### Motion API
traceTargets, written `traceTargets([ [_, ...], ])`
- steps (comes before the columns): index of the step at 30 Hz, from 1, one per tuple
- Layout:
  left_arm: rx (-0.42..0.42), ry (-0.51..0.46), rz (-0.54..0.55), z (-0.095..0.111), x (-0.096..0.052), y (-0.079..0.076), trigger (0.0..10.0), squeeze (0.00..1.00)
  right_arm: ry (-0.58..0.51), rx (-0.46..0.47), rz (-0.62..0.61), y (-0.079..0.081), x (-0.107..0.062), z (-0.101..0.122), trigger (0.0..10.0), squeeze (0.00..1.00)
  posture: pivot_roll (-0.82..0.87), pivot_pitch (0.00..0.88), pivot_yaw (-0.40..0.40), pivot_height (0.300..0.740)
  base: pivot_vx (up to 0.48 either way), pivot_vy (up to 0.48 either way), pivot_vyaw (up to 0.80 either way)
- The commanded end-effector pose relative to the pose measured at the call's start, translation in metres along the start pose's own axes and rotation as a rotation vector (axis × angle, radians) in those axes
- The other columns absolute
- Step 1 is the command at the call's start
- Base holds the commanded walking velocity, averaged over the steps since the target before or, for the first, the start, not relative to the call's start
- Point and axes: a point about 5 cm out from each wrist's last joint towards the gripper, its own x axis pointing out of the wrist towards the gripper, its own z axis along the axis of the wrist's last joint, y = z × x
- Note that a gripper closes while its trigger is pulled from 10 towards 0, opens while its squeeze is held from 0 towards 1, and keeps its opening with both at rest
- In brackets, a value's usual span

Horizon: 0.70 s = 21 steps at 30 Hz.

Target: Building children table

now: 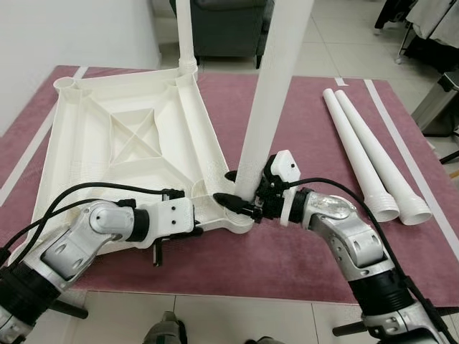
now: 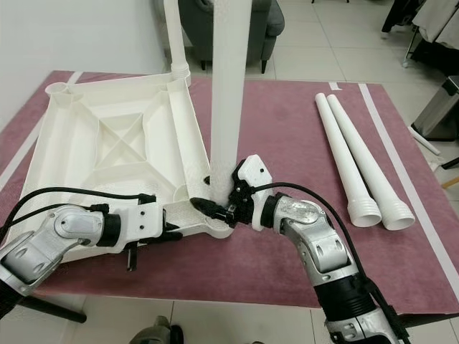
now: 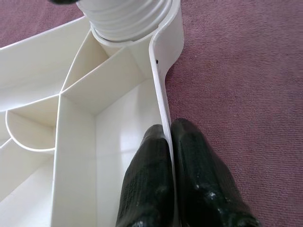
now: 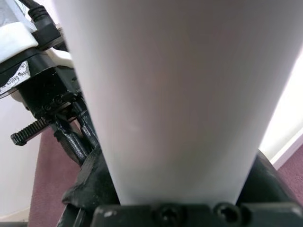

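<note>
A white plastic tabletop (image 1: 129, 136) lies upside down on a maroon rug (image 1: 301, 136). One white leg (image 1: 185, 36) stands in its far corner socket. A second white leg (image 1: 269, 100) stands upright in the near right corner socket, and my right gripper (image 1: 240, 192) is shut on its lower end. In the right wrist view this leg (image 4: 165, 94) sits between the black fingers (image 4: 85, 179). My left gripper (image 3: 169, 156) is shut on the tabletop's thin side wall (image 3: 161, 90) just beside that socket (image 3: 128, 19).
Two loose white legs (image 1: 366, 158) lie side by side on the rug to the right. A dark armchair (image 1: 226, 25) stands beyond the rug. A metal bin (image 1: 439, 104) sits at the right edge. Pale tiled floor surrounds the rug.
</note>
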Motion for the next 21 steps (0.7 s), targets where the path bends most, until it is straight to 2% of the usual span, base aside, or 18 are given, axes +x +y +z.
traceTargets([
  [1,0.120,-0.042,-0.191,0.015,-0.002,-0.014,0.0,0.00,-0.011,0.008,0.012,-0.004,-0.007,0.004,0.0,0.00,0.15,0.069,0.015,0.740,0.000,0.000,0.00],
  [4,0.100,-0.054,-0.161,0.016,-0.002,-0.012,0.0,0.00,-0.017,0.032,0.046,0.001,-0.008,0.002,0.0,0.00,0.15,0.066,0.016,0.740,0.000,0.000,0.00],
  [6,0.088,-0.068,-0.138,0.018,0.001,-0.009,0.0,0.00,-0.006,0.039,0.003,-0.001,-0.006,-0.002,0.0,0.00,0.14,0.065,0.017,0.740,0.000,0.000,0.00],
  [9,0.056,-0.122,-0.061,0.027,0.014,0.001,0.0,0.00,0.068,0.014,-0.206,-0.013,0.000,-0.017,0.0,0.00,0.14,0.063,0.021,0.740,0.000,0.000,0.00],
  [11,0.056,-0.122,-0.061,0.027,0.014,0.001,0.0,0.00,0.068,0.014,-0.206,-0.013,0.000,-0.017,0.0,0.00,0.14,0.063,0.021,0.740,0.000,0.000,0.00],
  [12,0.047,-0.139,-0.036,0.031,0.020,0.006,0.0,0.00,0.106,0.026,-0.318,-0.018,0.002,-0.025,0.0,0.00,0.13,0.062,0.024,0.740,0.000,0.000,0.00],
  [13,0.047,-0.139,-0.036,0.031,0.020,0.006,0.0,0.00,0.106,0.026,-0.318,-0.018,0.002,-0.025,0.0,0.00,0.13,0.062,0.024,0.740,0.000,0.000,0.00],
  [15,0.028,-0.188,0.016,0.044,0.040,0.020,0.0,0.00,0.185,0.076,-0.648,-0.027,0.006,-0.045,0.0,0.00,0.12,0.065,0.029,0.740,0.000,0.000,0.00],
  [17,0.028,-0.188,0.016,0.044,0.040,0.020,0.0,0.00,0.185,0.076,-0.648,-0.027,0.006,-0.045,0.0,0.00,0.12,0.065,0.029,0.740,0.000,0.000,0.00],
  [19,0.024,-0.200,0.035,0.049,0.048,0.026,0.0,0.00,0.202,0.082,-0.743,-0.027,0.008,-0.049,0.0,0.00,0.12,0.066,0.034,0.740,0.000,0.000,0.00],
  [20,0.024,-0.200,0.035,0.049,0.048,0.026,0.0,0.00,0.202,0.082,-0.743,-0.027,0.008,-0.049,0.0,0.00,0.12,0.066,0.034,0.740,0.000,0.000,0.00],
  [21,0.022,-0.204,0.044,0.051,0.052,0.031,0.0,0.00,0.212,0.099,-0.826,-0.029,0.008,-0.052,0.0,0.00,0.12,0.066,0.037,0.740,0.000,0.000,0.00],
])
